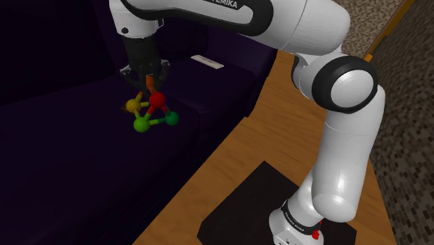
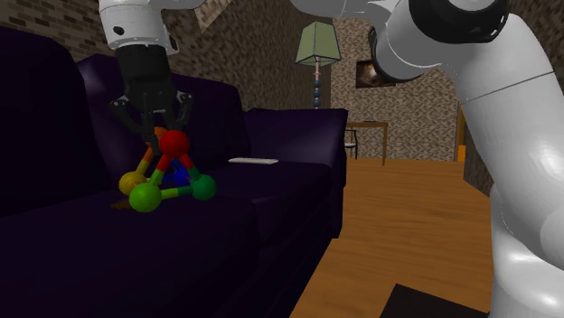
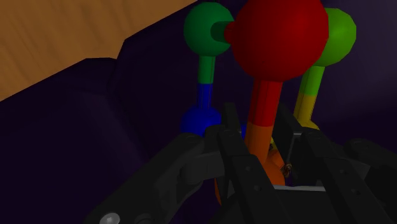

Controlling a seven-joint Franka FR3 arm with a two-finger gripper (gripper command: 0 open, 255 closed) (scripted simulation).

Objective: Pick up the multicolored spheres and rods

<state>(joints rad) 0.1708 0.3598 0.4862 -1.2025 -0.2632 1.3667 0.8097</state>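
The toy is a cluster of spheres joined by coloured rods: a red sphere [image 1: 158, 101] on top, with light green [image 1: 141, 124], dark green [image 1: 171, 119] and yellow [image 1: 132, 106] spheres below. My gripper [image 1: 149, 85] comes down from above and is shut on the orange-red rod [image 3: 261, 143] under the red sphere [image 3: 280, 38]. In the second exterior view the gripper [image 2: 163, 135] clasps the toy [image 2: 174, 143] low over the sofa seat. I cannot tell whether the bottom spheres touch the cushion. A blue sphere [image 3: 202, 119] sits behind the fingers [image 3: 232, 137].
The dark purple sofa [image 1: 69, 174] spans the shoulder view's left. A flat white object [image 1: 207, 62] lies on its far seat. Wooden floor [image 1: 243, 160] runs between the sofa and my stand. A floor lamp [image 2: 316, 45] and small table [image 2: 366, 135] stand beyond the sofa.
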